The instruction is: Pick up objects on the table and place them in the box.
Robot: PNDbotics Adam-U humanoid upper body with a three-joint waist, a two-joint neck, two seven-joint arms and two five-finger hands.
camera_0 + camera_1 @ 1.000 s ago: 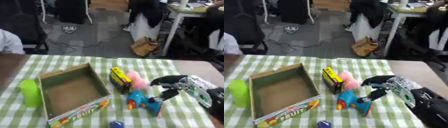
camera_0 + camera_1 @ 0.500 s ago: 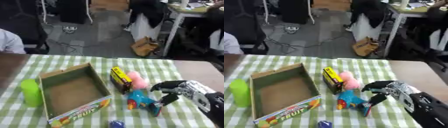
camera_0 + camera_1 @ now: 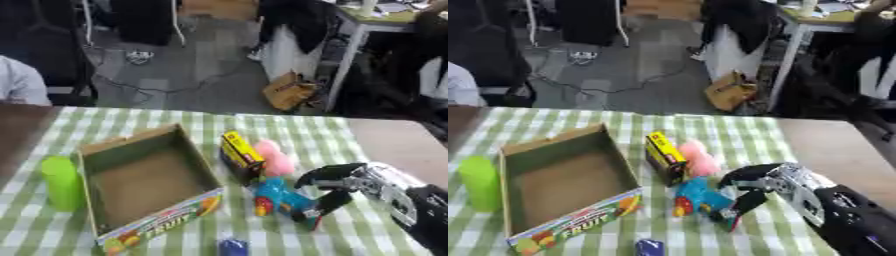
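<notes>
The robot's right hand (image 3: 350, 182) holds open fingers over the blue toy (image 3: 282, 197), gripping nothing yet. The toy lies just beneath its fingertips, touching a pink object (image 3: 272, 156) and yellow packet (image 3: 239, 154) beyond them. A misjudged grasp could shove those neighbours toward the open box (image 3: 149, 180).

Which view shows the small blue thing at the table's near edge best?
The right eye view: the small blue thing sits higher in frame, more of it visible. In the left eye view it is cut closer by the bottom edge.

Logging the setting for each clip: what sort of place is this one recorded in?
Probably an office or lab workspace. Behind the table with its green checked cloth there is a grey floor with trailing cables and a white desk. A cardboard box and toys sit staged on the cloth.
</notes>
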